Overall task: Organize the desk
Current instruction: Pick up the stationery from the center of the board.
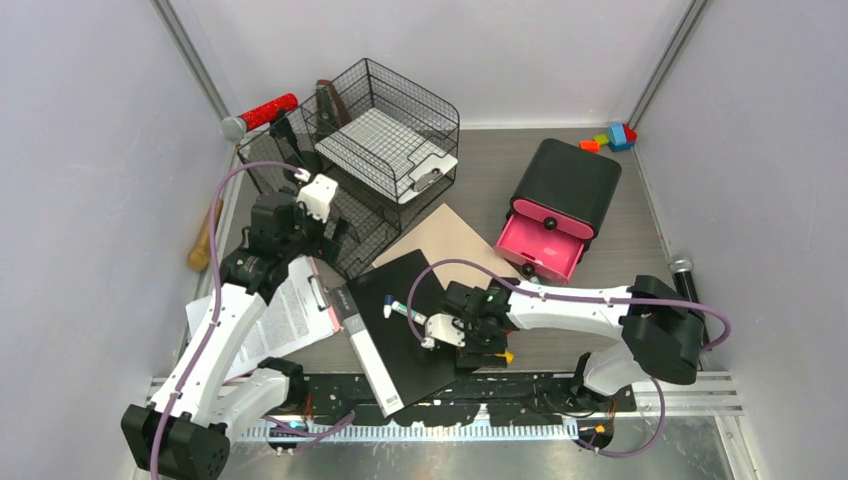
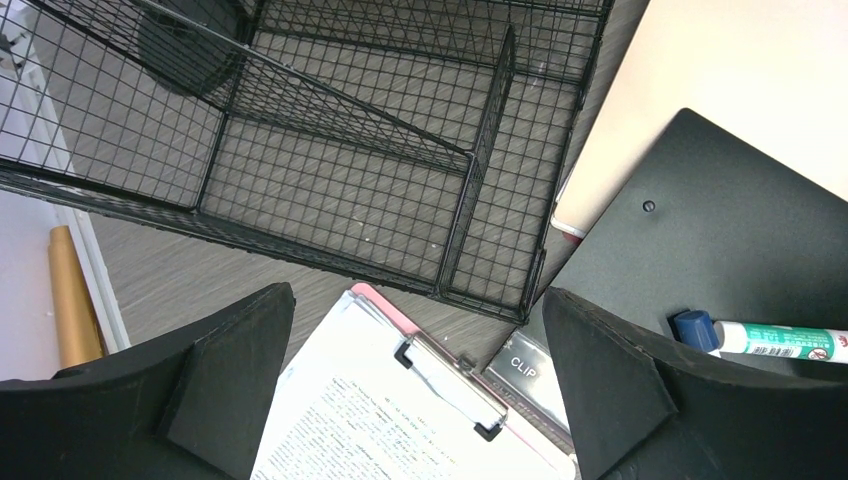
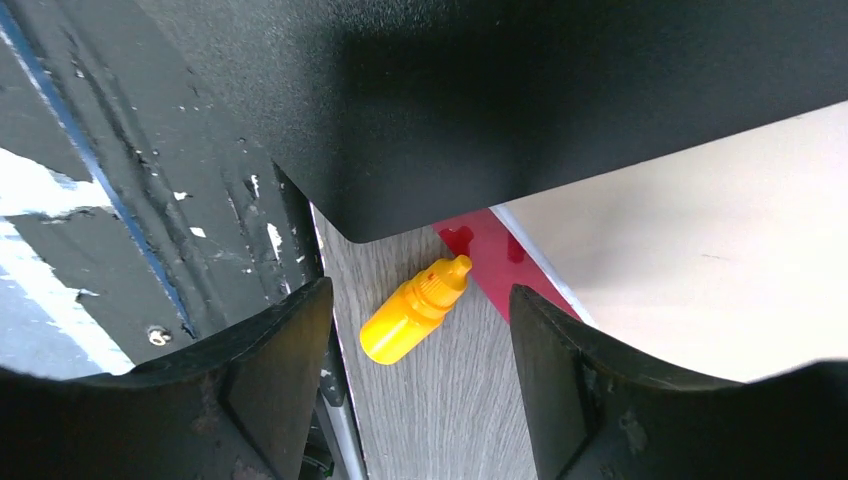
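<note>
The desk (image 1: 625,250) is a grey wood-grain top. My left gripper (image 1: 333,232) is open and empty, held above the metal clip (image 2: 450,385) of a clipboard (image 1: 285,315) with printed paper, just in front of the wire rack; the gripper also shows in the left wrist view (image 2: 420,390). My right gripper (image 1: 488,343) is open and empty, low over a small yellow dropper bottle (image 3: 412,312) that lies on the desk near the front edge; the gripper also shows in the right wrist view (image 3: 420,390). The bottle lies between the fingers' line, apart from both.
A black wire-mesh rack (image 1: 370,150) stands back left; a black drawer unit (image 1: 560,205) has a pink drawer pulled out. A black board (image 1: 415,330) carries a blue-capped marker (image 1: 405,312), over a tan folder (image 1: 450,240). A long "CLIP" box (image 1: 370,360), microphone (image 1: 684,275), toy blocks (image 1: 612,137) and wooden handle (image 1: 203,240) lie around.
</note>
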You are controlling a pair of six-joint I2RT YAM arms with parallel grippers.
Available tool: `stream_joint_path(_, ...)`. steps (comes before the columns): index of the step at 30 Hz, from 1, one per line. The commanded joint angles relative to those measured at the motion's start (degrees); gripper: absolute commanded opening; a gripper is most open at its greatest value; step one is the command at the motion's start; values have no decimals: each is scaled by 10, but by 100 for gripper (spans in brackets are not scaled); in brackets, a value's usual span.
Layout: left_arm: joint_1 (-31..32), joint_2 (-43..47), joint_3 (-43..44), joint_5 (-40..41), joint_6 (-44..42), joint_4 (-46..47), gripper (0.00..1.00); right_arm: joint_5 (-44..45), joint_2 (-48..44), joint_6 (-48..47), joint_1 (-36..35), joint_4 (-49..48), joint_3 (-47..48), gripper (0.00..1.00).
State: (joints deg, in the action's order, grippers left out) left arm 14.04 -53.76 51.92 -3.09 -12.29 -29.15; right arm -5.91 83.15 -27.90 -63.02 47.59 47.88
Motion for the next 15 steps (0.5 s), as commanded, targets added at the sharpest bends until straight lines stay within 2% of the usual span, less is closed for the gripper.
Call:
stream_joint_path(1, -4, 2, -2, -11, -3, 33, 99, 44, 13, -4, -12, -12, -5, 70)
stream_joint_path(9, -4, 3, -3, -14, -4, 33, 99, 79, 30, -10, -15, -19, -18, 64)
stream_joint_path(15, -4, 4, -3, -14, -4, 33, 99, 76, 46, -6, -15, -14, -14, 49)
